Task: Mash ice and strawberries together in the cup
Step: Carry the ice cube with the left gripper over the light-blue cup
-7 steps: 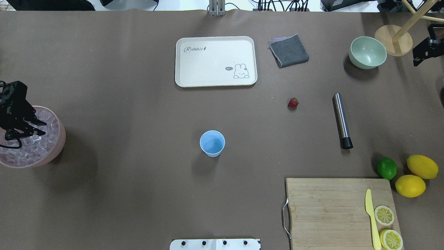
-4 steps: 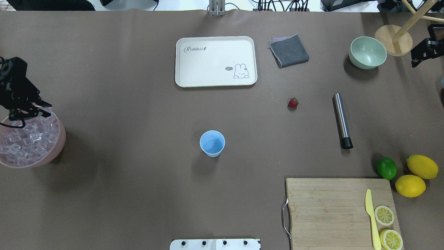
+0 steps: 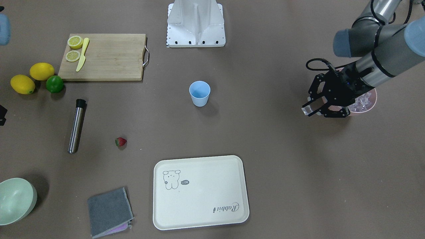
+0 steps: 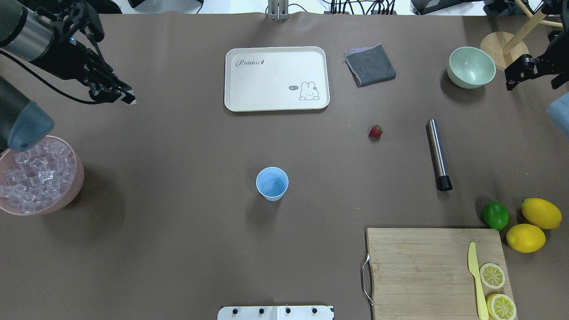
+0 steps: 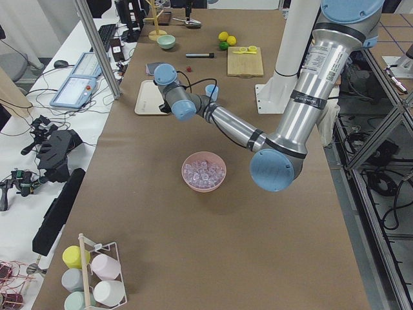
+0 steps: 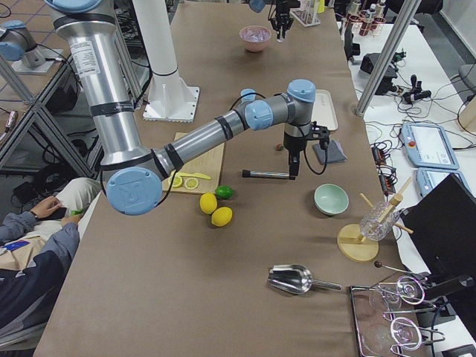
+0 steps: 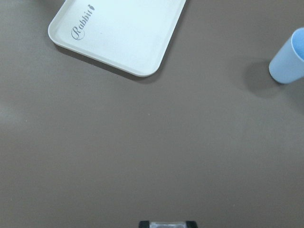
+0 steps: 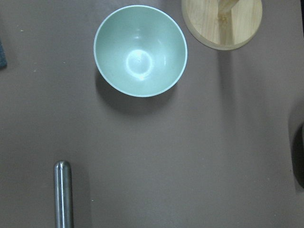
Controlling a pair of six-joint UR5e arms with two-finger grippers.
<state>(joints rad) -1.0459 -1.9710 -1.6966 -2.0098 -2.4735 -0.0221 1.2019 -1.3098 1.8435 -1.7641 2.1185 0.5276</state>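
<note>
Left tool aloft, tight on ice

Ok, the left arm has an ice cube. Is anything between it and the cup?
Nothing visible. The left gripper holds the ice cube above bare table, and the stretch to the cup is open. The tray lies off to the far side of that line.

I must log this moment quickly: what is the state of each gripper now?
Left gripper: closed, holding one ice cube.
Right gripper: open, holding nothing.

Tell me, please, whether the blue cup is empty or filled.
Empty: the cup stands upright, and the overhead view shows only its bare blue inside.
</note>
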